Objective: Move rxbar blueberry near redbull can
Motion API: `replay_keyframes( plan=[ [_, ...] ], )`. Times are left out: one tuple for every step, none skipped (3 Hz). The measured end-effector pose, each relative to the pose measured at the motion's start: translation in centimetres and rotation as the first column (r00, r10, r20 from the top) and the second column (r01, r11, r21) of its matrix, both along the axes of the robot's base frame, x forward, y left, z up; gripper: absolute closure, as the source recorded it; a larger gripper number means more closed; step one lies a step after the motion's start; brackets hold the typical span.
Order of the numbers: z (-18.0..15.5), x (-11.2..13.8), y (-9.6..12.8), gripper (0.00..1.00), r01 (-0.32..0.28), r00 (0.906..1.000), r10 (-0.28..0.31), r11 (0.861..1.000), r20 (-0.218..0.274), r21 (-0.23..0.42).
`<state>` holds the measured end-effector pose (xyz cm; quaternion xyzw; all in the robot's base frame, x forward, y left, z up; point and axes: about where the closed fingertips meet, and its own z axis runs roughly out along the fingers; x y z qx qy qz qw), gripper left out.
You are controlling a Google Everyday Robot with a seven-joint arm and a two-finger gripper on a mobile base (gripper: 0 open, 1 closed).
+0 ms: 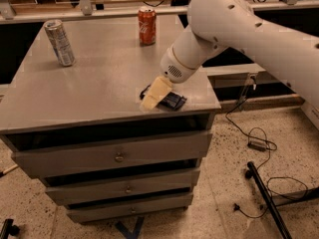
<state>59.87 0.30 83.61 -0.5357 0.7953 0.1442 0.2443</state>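
Gripper (155, 94) sits low over the left end of the rxbar blueberry (172, 101), near the front right corner of the counter (75, 96), long axis roughly along the front edge; whether it grips I cannot tell, and the redbull can (60, 43) stands back-left.

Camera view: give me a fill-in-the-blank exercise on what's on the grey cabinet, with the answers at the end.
1. The gripper is down at the rxbar blueberry, which lies ____ on the cabinet top.
2. The redbull can stands ____ near a back corner.
3. The cola can at the back edge is coloured ____.
4. Under the top there are ____ drawers with knobs.

Missing words: flat; upright; red; three.
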Motion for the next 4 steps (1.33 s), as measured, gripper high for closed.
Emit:
replay_keyframes(
  plan=[
    [-0.96,0.19,-0.51,0.0,0.02,0.9998,-0.02,0.999,0.003,-0.029],
    [-1.09,0.16,-0.45,0.15,0.019,0.9998,-0.019,0.999,0.002,-0.032],
    [-1.19,0.12,-0.33,0.39,0.017,0.9999,-0.017,0.999,0.0,-0.033],
    [-1.12,0.09,-0.27,0.62,0.016,0.9999,-0.016,0.999,-0.001,-0.033]
  ],
)
